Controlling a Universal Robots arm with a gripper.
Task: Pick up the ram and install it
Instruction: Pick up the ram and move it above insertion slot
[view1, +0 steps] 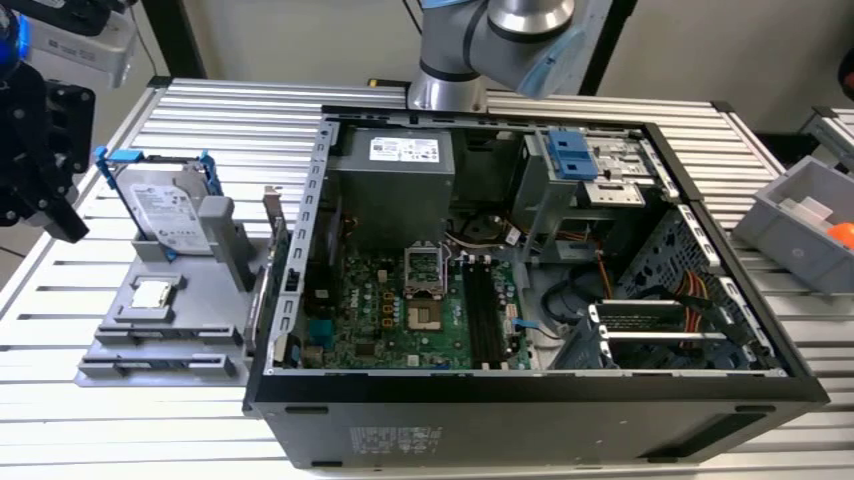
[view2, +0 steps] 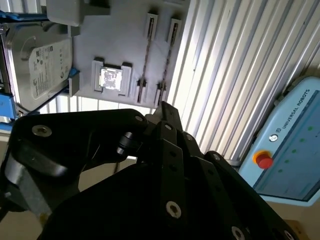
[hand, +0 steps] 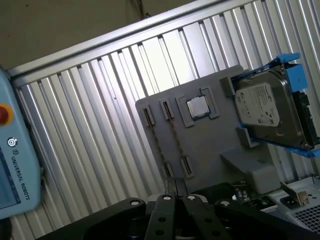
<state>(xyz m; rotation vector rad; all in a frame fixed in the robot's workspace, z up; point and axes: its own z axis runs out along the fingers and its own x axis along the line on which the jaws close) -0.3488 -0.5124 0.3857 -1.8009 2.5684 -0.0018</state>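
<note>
The ram is in view. My black gripper (view1: 60, 225) hangs at the exterior view's left edge, above the ribbed table and beside a grey parts holder (view1: 187, 320). In both wrist views its fingertips (hand: 175, 181) (view2: 162, 106) meet, shut, with nothing visible between them. They point down toward the holder (hand: 210, 145), whose two long narrow slots (hand: 172, 145) (view2: 147, 50) each hold a ram stick. On the exterior view's right is the open computer case (view1: 534, 400), with dark memory slots (view1: 483, 315) on its motherboard.
On the holder stand a silver hard drive in a blue frame (view1: 167, 210) (hand: 267, 110) (view2: 40, 65) and a small square processor (view1: 152, 292) (hand: 198, 106) (view2: 111, 78). A pale blue teach pendant (view2: 285, 150) (hand: 15, 160) lies off the table. A grey bin (view1: 807, 225) sits far right.
</note>
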